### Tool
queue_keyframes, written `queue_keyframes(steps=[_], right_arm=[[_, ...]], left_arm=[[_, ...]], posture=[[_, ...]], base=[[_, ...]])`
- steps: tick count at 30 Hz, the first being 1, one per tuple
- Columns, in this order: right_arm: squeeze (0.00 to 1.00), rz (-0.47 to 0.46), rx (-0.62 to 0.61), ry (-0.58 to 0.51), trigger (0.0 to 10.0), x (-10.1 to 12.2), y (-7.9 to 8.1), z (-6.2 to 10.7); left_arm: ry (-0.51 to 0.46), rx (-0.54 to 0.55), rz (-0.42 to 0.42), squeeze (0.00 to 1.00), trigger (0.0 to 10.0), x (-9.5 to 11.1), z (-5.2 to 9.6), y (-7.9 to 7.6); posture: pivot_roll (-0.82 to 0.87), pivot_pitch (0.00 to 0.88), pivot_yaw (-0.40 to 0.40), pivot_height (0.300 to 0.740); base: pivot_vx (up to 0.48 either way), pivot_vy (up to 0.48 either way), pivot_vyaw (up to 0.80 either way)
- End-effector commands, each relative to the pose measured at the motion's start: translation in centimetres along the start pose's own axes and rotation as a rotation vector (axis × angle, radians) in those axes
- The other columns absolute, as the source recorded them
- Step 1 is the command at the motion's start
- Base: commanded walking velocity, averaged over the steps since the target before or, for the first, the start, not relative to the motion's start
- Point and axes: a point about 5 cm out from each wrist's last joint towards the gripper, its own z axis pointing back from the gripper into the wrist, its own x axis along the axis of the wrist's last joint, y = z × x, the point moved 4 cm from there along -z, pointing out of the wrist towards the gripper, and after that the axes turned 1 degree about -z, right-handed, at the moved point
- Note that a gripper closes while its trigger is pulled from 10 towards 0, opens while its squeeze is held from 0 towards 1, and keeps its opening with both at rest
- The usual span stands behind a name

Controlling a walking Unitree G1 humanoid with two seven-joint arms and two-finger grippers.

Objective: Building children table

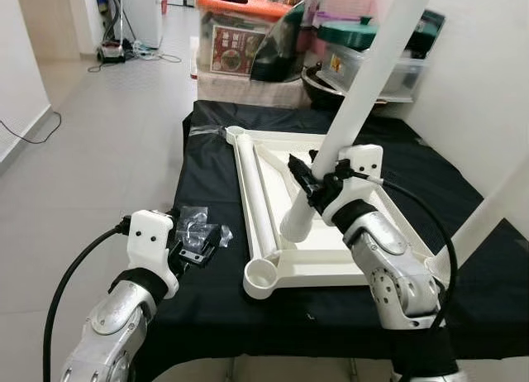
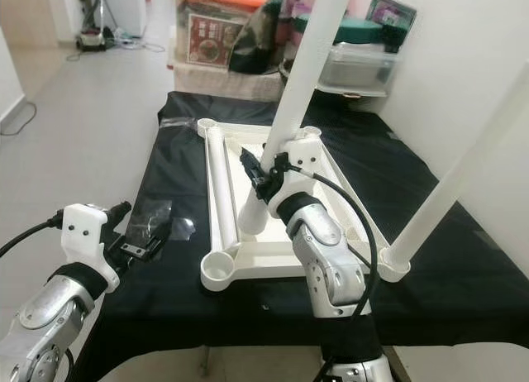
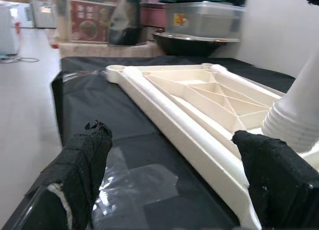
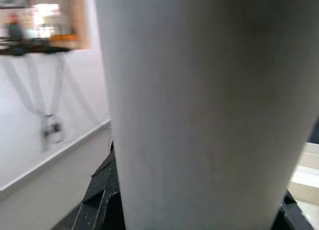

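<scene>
Smooth white plastic table frame (image 1: 331, 262) on matt black cloth (image 1: 207, 183).

A white table top (image 1: 331, 262) lies upside down on a black cloth (image 1: 207, 175) that covers a bench. The right gripper (image 1: 310, 182) is clamped around a white table leg (image 1: 364, 93), which leans up and away, its lower end over the table top's underside. Another leg (image 1: 252, 196) lies flat along the top's left edge, and a third (image 1: 496, 204) stands at the right. The left gripper (image 1: 198, 248) hovers over a clear plastic bag (image 1: 198, 225), fingers apart. Storage boxes (image 1: 240, 43) are stacked behind.
</scene>
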Motion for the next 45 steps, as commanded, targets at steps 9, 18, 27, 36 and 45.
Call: queue_keyframes(steps=[9,18,27,36,45], right_arm=[[0.0,-0.028,0.061,0.004,10.0,0.2,1.2,0.0],[0.0,0.0,0.09,0.021,10.0,-0.2,1.4,0.2],[0.0,-0.008,0.091,0.057,10.0,-0.7,1.0,0.3],[0.0,0.024,0.275,0.089,10.0,-1.1,2.4,1.0],[0.0,0.051,0.425,0.094,10.0,-1.3,4.0,1.5]], left_arm=[[-0.002,-0.009,0.027,0.0,10.0,0.0,0.2,-0.2],[0.0,-0.012,0.003,0.0,10.0,-0.1,0.1,-0.3],[0.007,-0.014,-0.015,0.0,10.0,-0.3,-0.1,-0.5],[0.005,-0.02,-0.026,0.0,10.0,-0.3,-0.3,-0.7],[0.004,0.0,-0.055,0.0,10.0,-0.3,-0.1,-0.4]], posture=[[0.09,0.0,-0.148,0.74],[0.09,0.0,-0.147,0.74],[0.09,0.0,-0.152,0.74],[0.08,0.0,-0.153,0.74],[0.1,0.0,-0.172,0.74]], base=[[0.0,0.32,-0.27],[0.0,0.0,-0.06],[0.0,0.0,-0.77],[0.0,0.0,-0.18],[0.0,0.0,0.0]])
